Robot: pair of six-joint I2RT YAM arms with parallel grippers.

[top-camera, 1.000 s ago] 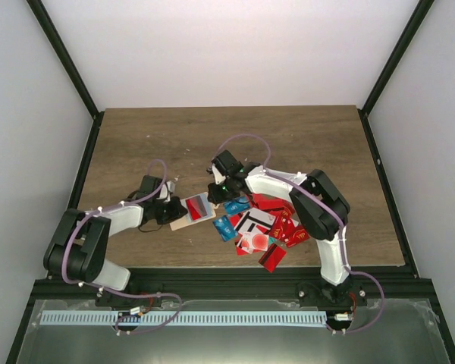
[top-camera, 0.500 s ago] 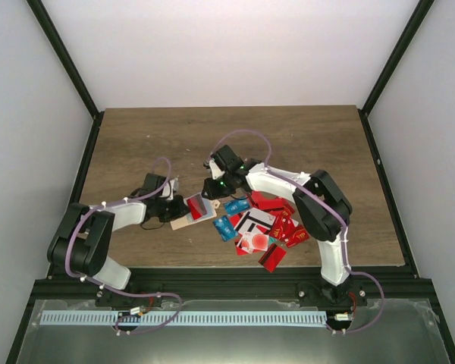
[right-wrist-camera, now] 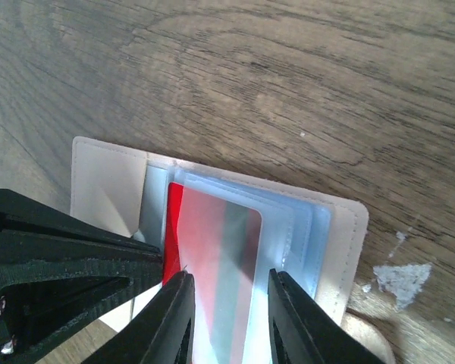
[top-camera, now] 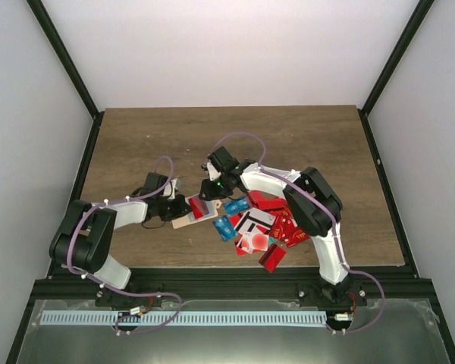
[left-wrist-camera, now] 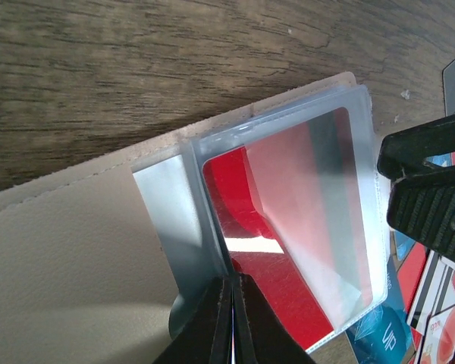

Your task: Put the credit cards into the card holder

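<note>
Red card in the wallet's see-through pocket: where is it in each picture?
Top external: the shiny red plastic card lies mid-table, just left of the card heap.
Left wrist: the card fills the centre, under the clear pocket, above the left gripper.
Right wrist: the card is bottom middle, between the fingers of the right gripper.
Shared landmark: the beige leather-like card holder underneath it.

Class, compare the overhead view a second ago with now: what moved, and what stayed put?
The left pincer edged right and the right pincer edged left, closing in over the card holder. The left pincer stays shut on the holder's edge. The card holder and the heap of credit cards lie where they were.
</note>
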